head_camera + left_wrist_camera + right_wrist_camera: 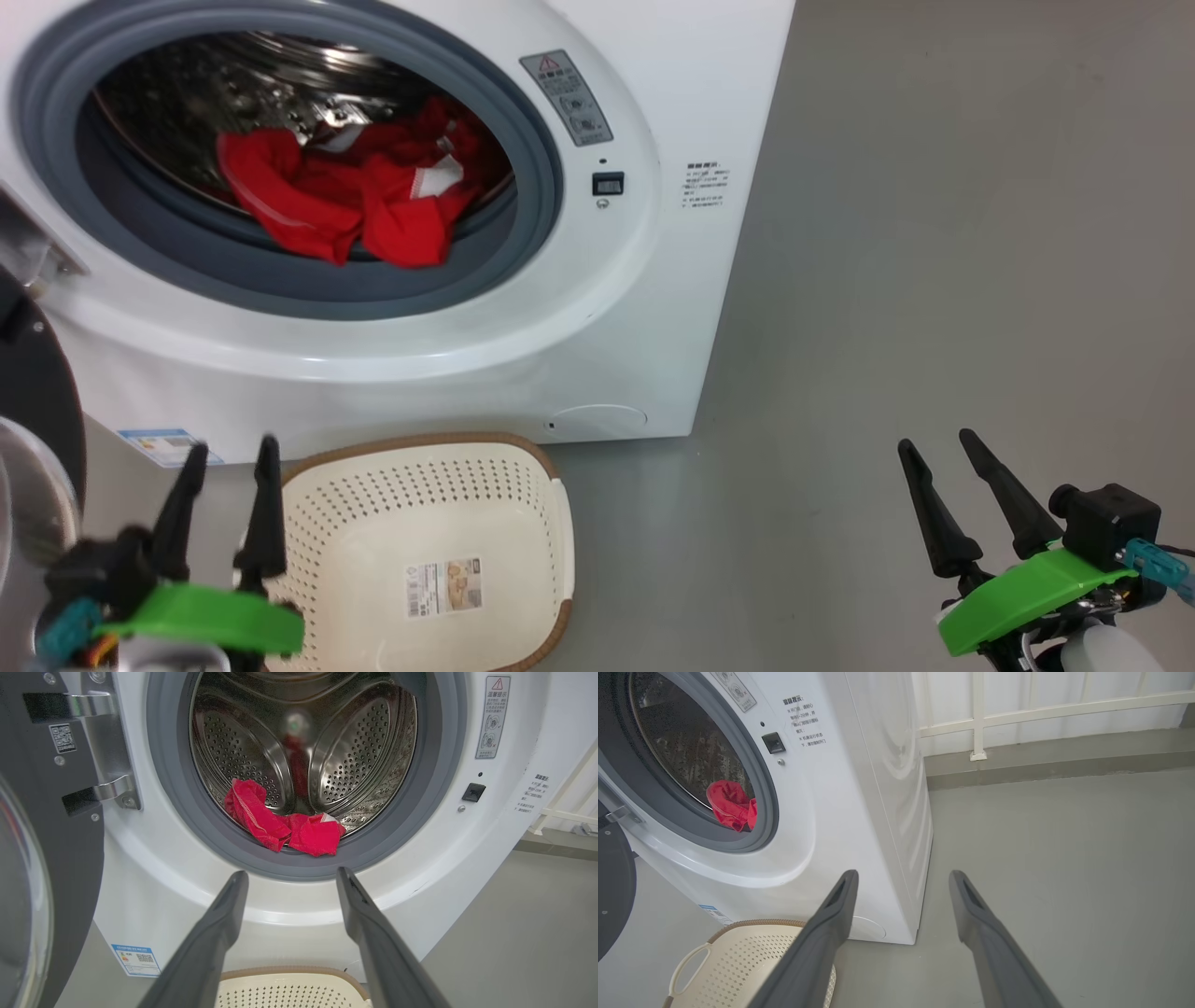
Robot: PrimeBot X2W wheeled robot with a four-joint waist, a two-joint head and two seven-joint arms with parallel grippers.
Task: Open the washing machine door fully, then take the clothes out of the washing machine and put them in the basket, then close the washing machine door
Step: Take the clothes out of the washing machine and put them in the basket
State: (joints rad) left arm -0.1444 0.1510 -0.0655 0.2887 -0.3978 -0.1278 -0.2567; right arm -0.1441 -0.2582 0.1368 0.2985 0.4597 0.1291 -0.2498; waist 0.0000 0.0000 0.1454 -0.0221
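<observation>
A: Grey floor runs all across the right of the head view. The washer fills the upper left, and its door stands wide open at the left edge, black rim showing.

B: And the clothes? A red heap in the mouth of the drum, upper left of frame, front edge draped onto the grey gasket. Not lifted out yet.

A: Bottom centre, the basket sits on the floor right below the opening, close against the washer's front. I can't tell if it's touching. There's a paper label on its bottom.

B: Lower left, the left gripper has its fingers spread, grasping nothing. It hangs near the basket's left rim, pointing up at the opening. Lower right, the right gripper is equally released, well apart from everything, over bare floor.

A: So the reach into the drum looks like the next job, by my reading. Risks?

B: Plenty. That heap is loose and folded. Pinch only a top fold and the rest could trail, snag on the gasket lip and drop short of the basket. Go too deep and the fingertips scrape steel.

A: And the door hangs close by the left arm. A wide swing could knock it partly shut.

B: The basket's small too. A sloppy release could leave cloth draped over the rim.
</observation>
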